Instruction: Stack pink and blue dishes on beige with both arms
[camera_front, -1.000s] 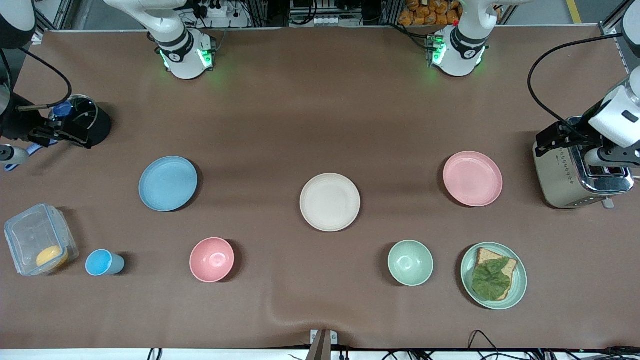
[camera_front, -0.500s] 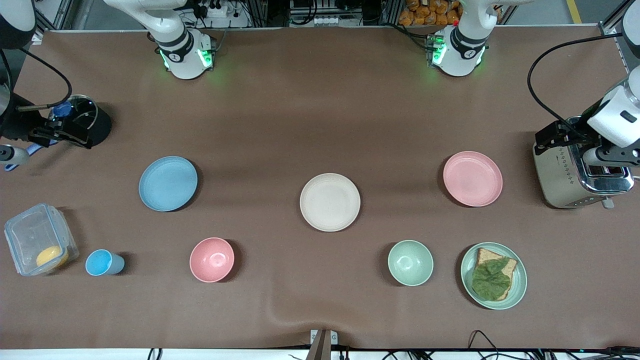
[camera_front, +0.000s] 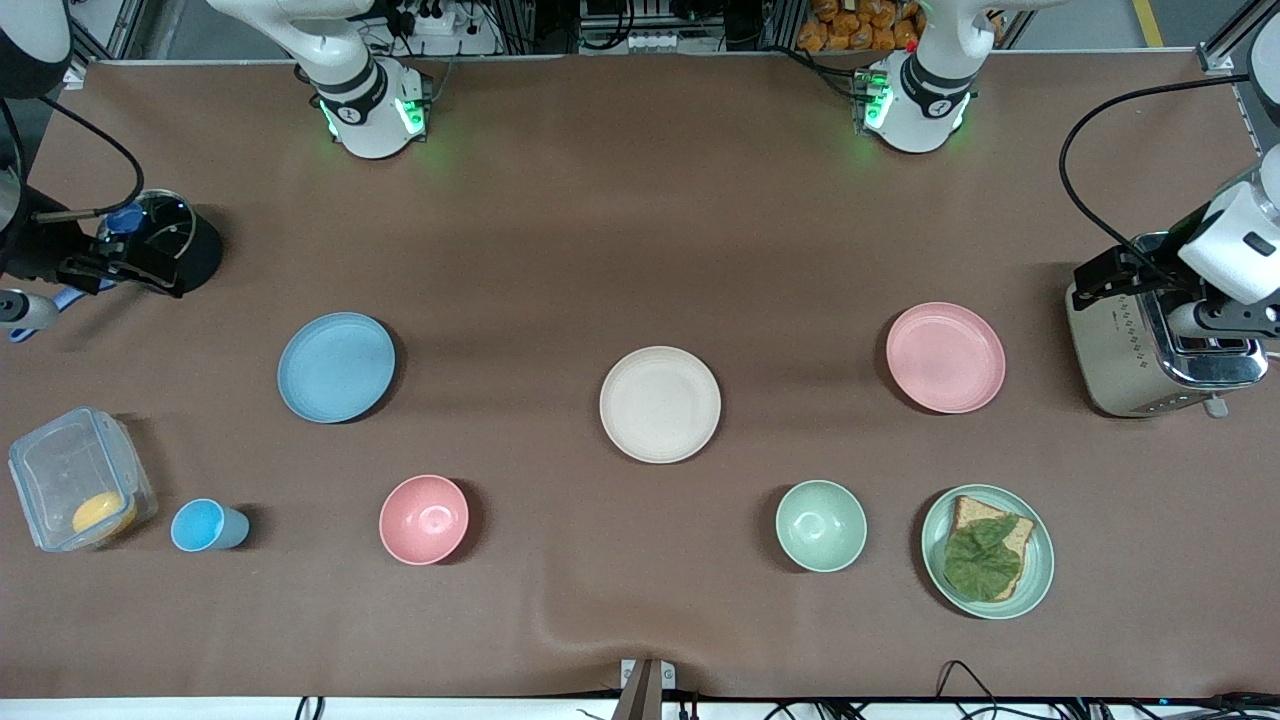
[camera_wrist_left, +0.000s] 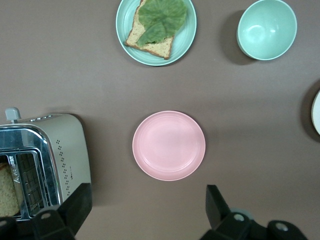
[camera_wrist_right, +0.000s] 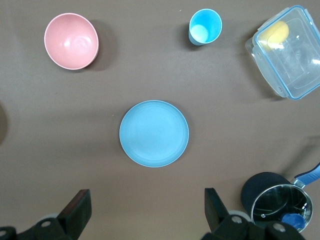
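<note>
Grippers first: we see our right gripper (camera_wrist_right: 145, 220) up in the air at the right arm's end of the table, over the pot (camera_front: 165, 243), with its jaws spread wide and nothing between them. Its wrist view looks straight down on the blue plate (camera_front: 336, 367), which lies flat on the table (camera_front: 640, 230), well apart from the fingers (camera_wrist_right: 77, 212). Being round, that plate has no long axis; its face points up. Nearer the front camera sit the box (camera_front: 78, 478), the blue cup (camera_front: 205, 526) and the pink bowl (camera_front: 424, 519).

At the table's middle we find the beige plate (camera_front: 660, 404), flat and bare, with the green bowl (camera_front: 821, 525) nearer the camera. The pink plate (camera_front: 945, 357) lies flat toward the left arm's end, face up, nothing on it. Nearer the camera is the green plate (camera_front: 987, 551) carrying bread and a leaf.

Our left gripper (camera_wrist_left: 147, 215) hangs over the toaster (camera_front: 1150, 345), jaws equally wide and empty. Compared with a second ago, the plates have not moved; only the left arm has shifted slightly.
</note>
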